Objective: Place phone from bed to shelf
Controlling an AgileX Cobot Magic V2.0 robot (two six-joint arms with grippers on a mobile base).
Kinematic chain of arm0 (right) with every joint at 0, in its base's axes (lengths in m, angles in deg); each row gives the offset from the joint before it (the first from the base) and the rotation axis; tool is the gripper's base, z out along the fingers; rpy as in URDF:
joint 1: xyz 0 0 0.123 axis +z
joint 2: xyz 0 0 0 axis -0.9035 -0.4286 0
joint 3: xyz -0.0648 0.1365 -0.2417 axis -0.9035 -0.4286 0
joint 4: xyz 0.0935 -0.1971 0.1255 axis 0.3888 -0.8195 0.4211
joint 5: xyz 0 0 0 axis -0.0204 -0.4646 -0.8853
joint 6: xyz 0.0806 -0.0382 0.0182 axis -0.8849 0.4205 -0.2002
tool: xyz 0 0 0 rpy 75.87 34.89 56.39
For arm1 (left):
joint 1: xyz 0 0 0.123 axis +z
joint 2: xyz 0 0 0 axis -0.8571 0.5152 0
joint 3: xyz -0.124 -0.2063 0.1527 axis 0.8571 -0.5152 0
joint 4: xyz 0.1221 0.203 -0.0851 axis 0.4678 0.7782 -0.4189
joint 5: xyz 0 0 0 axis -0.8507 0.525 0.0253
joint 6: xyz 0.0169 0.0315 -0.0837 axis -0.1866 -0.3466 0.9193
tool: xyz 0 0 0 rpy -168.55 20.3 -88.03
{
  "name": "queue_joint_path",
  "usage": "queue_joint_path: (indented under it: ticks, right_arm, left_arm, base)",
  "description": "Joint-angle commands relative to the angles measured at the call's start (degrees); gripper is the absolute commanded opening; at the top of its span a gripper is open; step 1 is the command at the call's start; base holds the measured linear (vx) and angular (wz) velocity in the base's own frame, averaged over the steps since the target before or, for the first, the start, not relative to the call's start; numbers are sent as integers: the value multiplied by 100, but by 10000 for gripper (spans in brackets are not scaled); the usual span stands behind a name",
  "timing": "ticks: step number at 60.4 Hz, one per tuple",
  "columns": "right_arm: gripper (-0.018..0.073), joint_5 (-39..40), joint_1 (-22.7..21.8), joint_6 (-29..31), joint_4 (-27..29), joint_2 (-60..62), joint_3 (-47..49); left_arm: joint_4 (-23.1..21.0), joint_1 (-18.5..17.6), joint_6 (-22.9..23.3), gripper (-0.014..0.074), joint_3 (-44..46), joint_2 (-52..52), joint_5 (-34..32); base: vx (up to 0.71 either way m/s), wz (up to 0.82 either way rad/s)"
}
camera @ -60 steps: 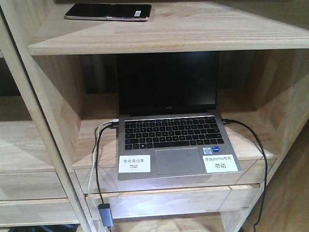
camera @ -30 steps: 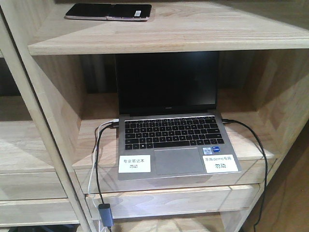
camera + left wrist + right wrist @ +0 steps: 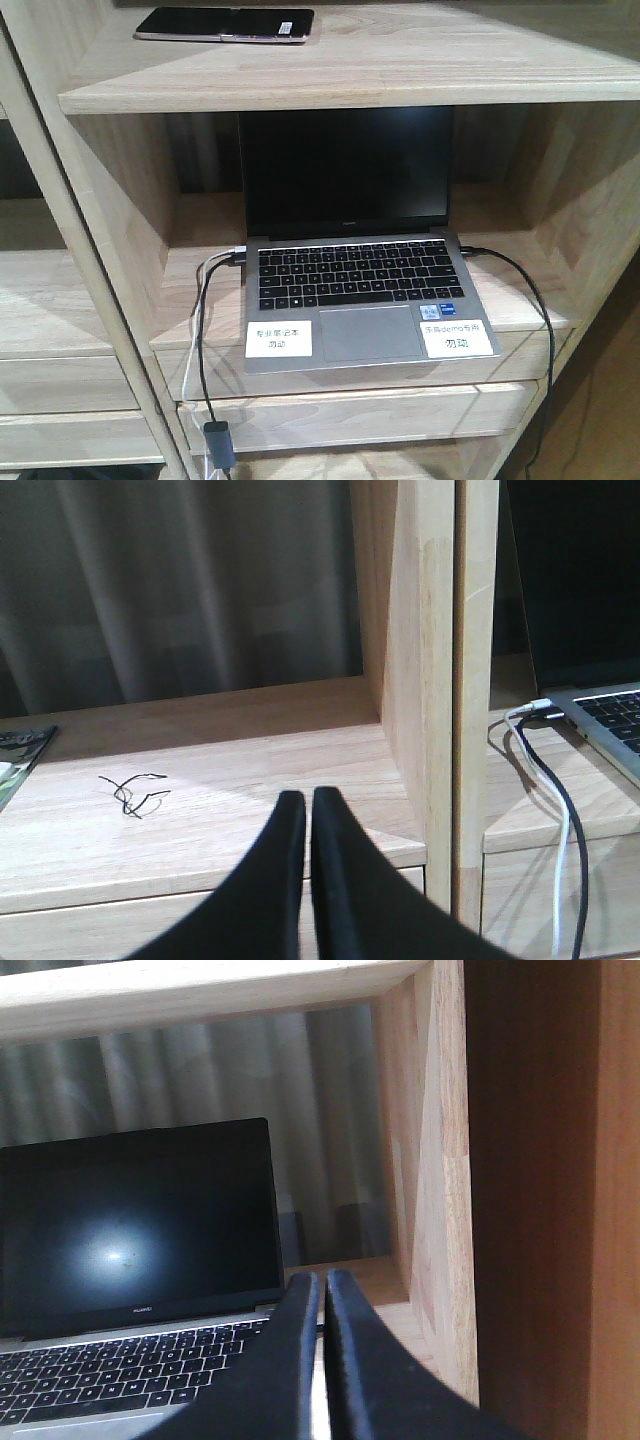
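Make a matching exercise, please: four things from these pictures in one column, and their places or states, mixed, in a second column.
Things:
1. phone
2. laptop
3. left gripper
4. tangled black wire

Places or states:
A. open, screen dark, on the middle board
B. shut, holding nothing
C. flat on the top board of the shelf
D. loose on a board in the left compartment

Pairs: 1-C, 2-A, 3-B, 4-D

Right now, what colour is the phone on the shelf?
Glossy black phone with a thin metallic edge, clearest in the front-facing view.
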Motion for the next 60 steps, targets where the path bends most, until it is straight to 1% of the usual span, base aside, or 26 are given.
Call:
queue_joint_path:
  ticks: [1, 8, 20, 60]
  right_arm:
    - [-5, 428, -26, 113, -52, 49, -27]
    - [-5, 374, -26, 279, -58, 49, -27]
    - [-5, -257, -26, 279, -58, 49, -27]
    - [-5, -261, -26, 279, -58, 49, -27]
  left_arm:
    - [-52, -37, 33, 1, 127, -60, -415]
    - [-52, -37, 33, 1, 127, -60, -415]
    - [-52, -37, 33, 1, 127, -60, -415]
    - [-52, -37, 33, 1, 127, -60, -415]
  base:
    - [0, 0]
    - [0, 0]
    - [0, 0]
    - [0, 0]
